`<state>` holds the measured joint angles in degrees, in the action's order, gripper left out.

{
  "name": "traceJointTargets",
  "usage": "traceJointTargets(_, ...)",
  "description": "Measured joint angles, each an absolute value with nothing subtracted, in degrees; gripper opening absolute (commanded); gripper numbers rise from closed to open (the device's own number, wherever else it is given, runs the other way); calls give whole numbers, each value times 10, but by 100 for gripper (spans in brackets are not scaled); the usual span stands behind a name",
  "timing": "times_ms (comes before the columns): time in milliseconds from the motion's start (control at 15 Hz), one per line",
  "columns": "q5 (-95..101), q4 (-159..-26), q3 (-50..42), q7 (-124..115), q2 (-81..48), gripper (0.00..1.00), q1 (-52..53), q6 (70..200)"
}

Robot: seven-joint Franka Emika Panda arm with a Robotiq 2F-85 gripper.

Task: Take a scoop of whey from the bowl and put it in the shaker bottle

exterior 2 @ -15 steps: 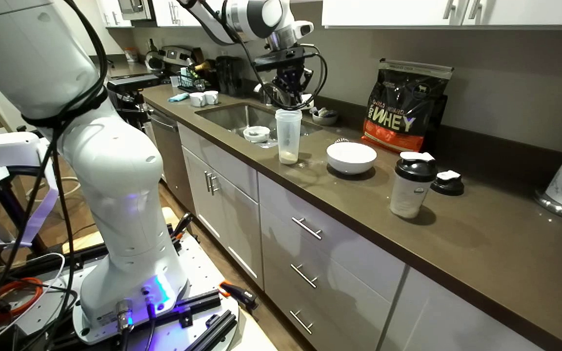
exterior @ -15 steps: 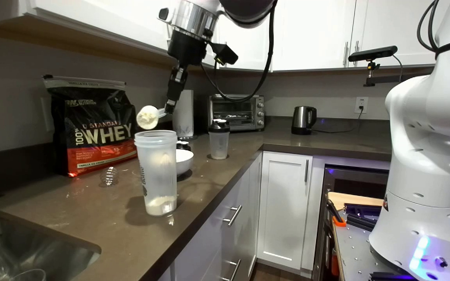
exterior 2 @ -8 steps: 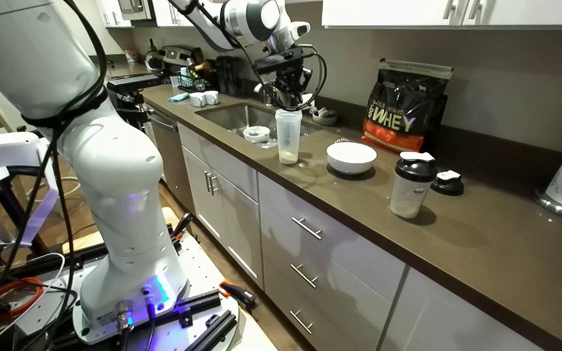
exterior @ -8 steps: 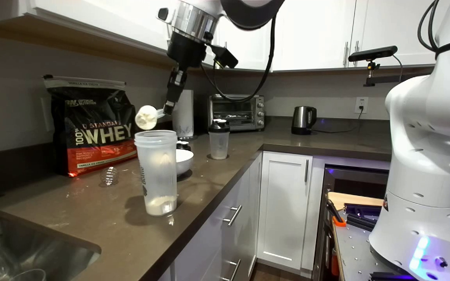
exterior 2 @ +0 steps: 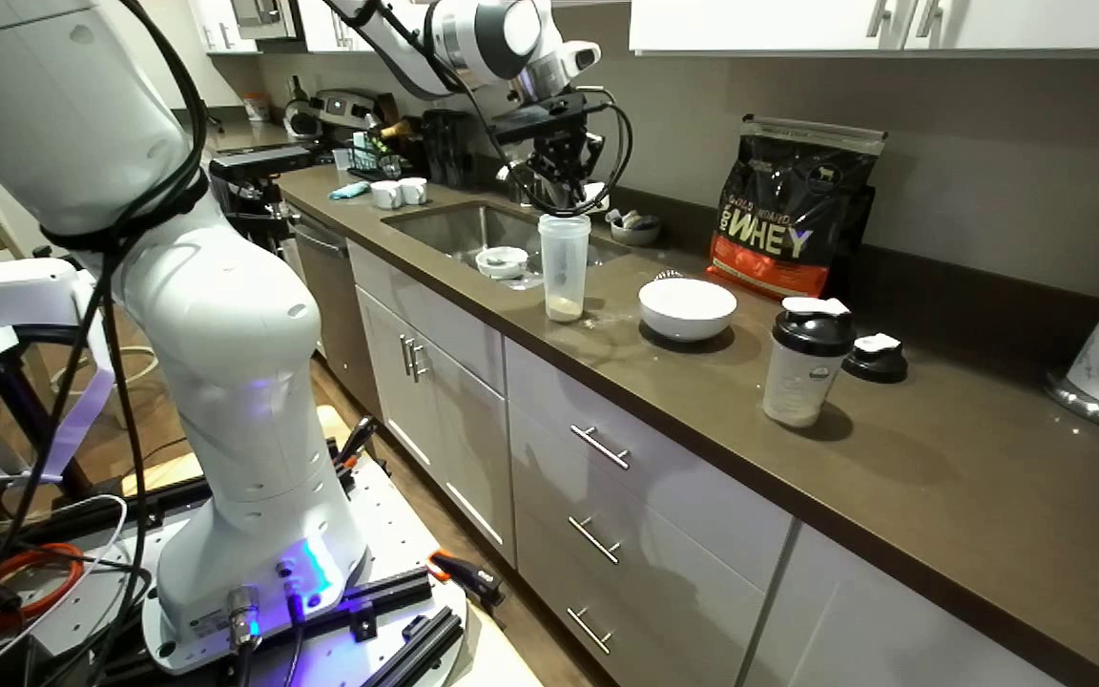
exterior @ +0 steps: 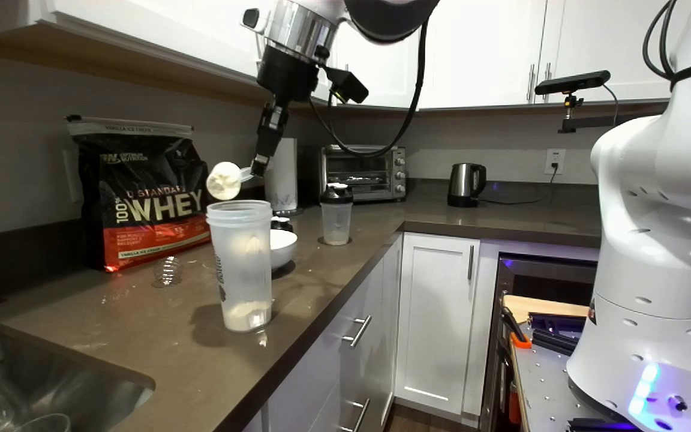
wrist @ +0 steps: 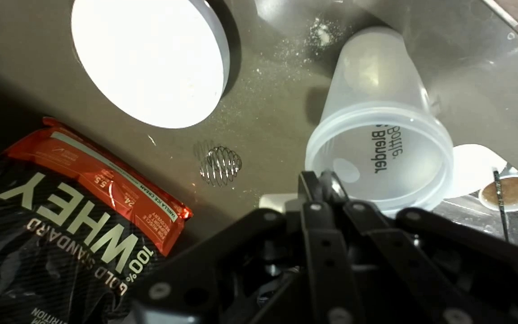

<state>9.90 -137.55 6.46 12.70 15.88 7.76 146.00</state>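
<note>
Gripper pinching its handle, the scoop hangs, in an exterior view, at eleven o'clock from the mouth of the shaker bottle, whey showing in its cup; whether cup and rim touch cannot be told. More whey lies at the bottom of the upright bottle. At two o'clock from it stands the bowl, partly behind it; glare whites out the bowl's inside in the wrist view. There the black gripper covers much of the scoop, and beside a cable loop in an exterior view it is hard to make out. Specks of powder dot the brown counter. Around the bottle in an exterior view, a wire ball lies at nine o'clock, the WHEY bag stands at ten, the sink is at eight; farther off toward two are a toaster oven and a kettle. The jaws are pressed together, just the thin handle between them.
</note>
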Motion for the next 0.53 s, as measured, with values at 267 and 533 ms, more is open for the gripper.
traceJointTargets(267, 122, -1375, 67, 121, 157, 1, 76, 1462)
traceJointTargets(533, 143, -1376, 68, 115, 155, 1, 76, 1463)
